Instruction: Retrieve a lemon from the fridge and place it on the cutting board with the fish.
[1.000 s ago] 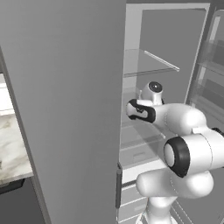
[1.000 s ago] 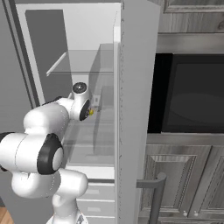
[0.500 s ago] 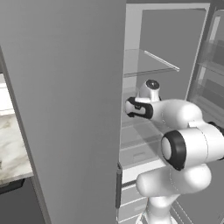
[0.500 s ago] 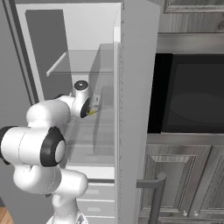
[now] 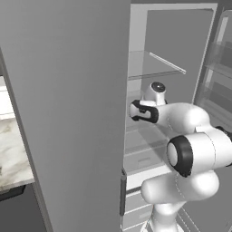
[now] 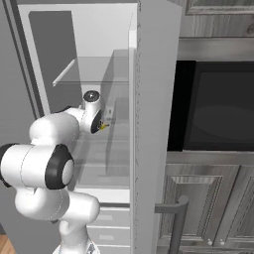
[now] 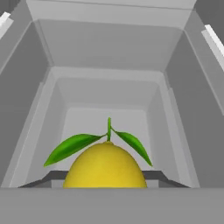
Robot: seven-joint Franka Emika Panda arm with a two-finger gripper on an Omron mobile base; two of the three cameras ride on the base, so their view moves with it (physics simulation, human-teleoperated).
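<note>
Arm reaching into the open fridge (image 6: 149, 99), gripper (image 6: 101, 125) inside between glass shelves, lemon (image 7: 105, 166) held close at its fingertips, apparently pinched, clear shelf space behind.

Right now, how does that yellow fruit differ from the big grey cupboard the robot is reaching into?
The lemon is bright yellow and rounded, with two green leaves; the fridge is matte grey, flat-sided and boxy. The lemon is tiny, sitting right at the tool; the fridge towers over the whole arm. The fridge stands open, showing glass shelves and pale drawers. The lemon sits inside the fridge.
</note>
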